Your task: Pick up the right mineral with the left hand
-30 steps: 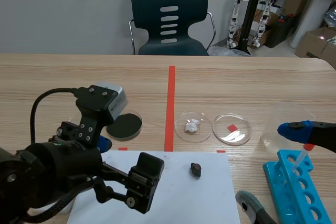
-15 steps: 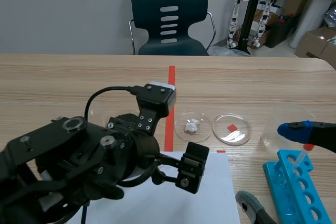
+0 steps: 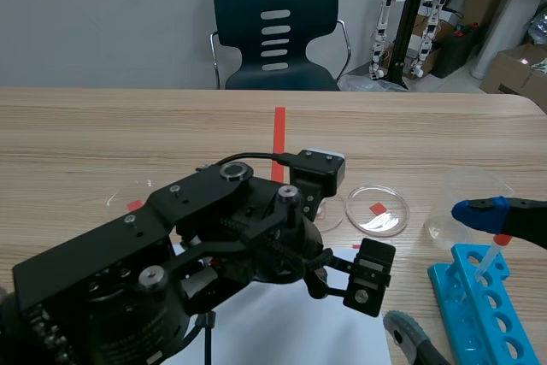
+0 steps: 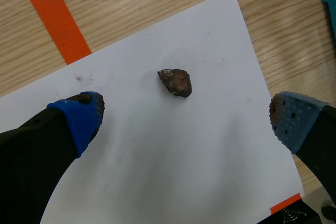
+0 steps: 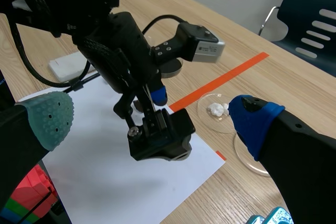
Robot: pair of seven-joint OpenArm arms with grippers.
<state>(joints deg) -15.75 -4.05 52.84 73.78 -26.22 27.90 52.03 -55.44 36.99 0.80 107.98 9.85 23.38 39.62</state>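
Item under task: a small, rough, dark brown mineral lump (image 4: 175, 82), lying loose on a white paper sheet (image 4: 157, 182). In the left wrist view it sits just ahead of the left gripper (image 4: 186, 119), roughly midway between the lines of the two fingers and touching neither. Those fingers are spread wide, their blue dotted pads (image 4: 83, 118) standing to either side of it over the sheet; nothing is held. In the scene view the lump is hidden behind the black left arm (image 3: 214, 245), which enters from the lower left of the frame and crosses the lower centre, its gripper end showing right of centre. The sheet rests on a light wooden counter (image 3: 128, 126). Just beyond the sheet, right of centre in the scene view, stands a clear round dish (image 3: 378, 209) with a red square showing in it. A second clear dish (image 5: 217, 110), holding a white lump, stands beside it and is partly covered by the arm in the scene view. A turquoise plastic tube rack (image 3: 479, 305) occupies the lower right corner. The right gripper (image 5: 152, 120) is at the right edge of the scene view, well apart from the mineral lump, its fingers spread wide and empty, one pad grey-green (image 5: 50, 119), the other blue (image 5: 254, 121). A dark blue plastic chair (image 3: 275, 27) stands behind the counter at top centre.
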